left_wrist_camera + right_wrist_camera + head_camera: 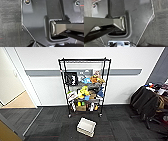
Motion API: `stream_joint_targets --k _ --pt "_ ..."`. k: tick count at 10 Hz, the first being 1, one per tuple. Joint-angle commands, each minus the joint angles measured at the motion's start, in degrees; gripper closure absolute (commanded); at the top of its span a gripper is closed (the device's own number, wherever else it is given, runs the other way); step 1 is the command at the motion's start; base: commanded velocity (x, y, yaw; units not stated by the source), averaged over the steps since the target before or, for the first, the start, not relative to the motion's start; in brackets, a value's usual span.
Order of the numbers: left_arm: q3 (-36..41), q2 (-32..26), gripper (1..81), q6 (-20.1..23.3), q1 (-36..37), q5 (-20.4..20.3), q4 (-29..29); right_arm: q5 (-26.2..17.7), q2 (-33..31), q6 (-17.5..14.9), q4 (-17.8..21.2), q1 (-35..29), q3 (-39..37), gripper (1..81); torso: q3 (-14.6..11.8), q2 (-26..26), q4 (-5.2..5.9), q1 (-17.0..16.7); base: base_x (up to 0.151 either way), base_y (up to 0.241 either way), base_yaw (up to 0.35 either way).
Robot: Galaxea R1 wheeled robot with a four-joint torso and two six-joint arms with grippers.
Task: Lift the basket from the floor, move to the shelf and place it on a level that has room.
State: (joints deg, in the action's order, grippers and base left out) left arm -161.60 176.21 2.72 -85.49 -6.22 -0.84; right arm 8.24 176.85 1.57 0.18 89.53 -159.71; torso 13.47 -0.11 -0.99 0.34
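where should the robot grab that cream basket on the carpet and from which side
Probably by its two short ends, one gripper on each, coming down from above. The basket is a long open-topped rectangle lying at a slant on the floor in front of the shelf, so the arms would likely need to match that slant.

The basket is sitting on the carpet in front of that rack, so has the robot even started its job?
Nothing looks done yet. The basket rests on the floor, slightly askew, in front of the shelf, untouched. In hand: the head view faces basket and shelf from a short way off. Left: lifting the basket, carrying it over and setting it on the bare top level; the lower tiers are crowded with toys.
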Motion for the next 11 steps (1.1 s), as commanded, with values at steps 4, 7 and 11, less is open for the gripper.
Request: stream_joint_targets --k 4,7,11 --pt "0.05 0.19 1.0 0.09 0.28 3.76 0.49 -3.67 0.55 0.19 -0.27 -0.35 0.11 1.0 0.00 0.00 0.00 0.00 0.112 0.000 0.000" --pt "0.05 0.19 1.0 0.09 0.28 3.76 0.49 -3.85 0.55 0.19 -0.18 -0.44 0.20 1.0 0.00 0.00 0.00 0.00 0.112 0.000 0.000" --pt "0.05 -0.25 1.0 0.09 -0.08 3.67 0.40 -3.67 0.55 0.19 -0.18 -0.62 0.29 1.0 0.00 0.02 0.00 0.02 0.107 0.000 0.000"
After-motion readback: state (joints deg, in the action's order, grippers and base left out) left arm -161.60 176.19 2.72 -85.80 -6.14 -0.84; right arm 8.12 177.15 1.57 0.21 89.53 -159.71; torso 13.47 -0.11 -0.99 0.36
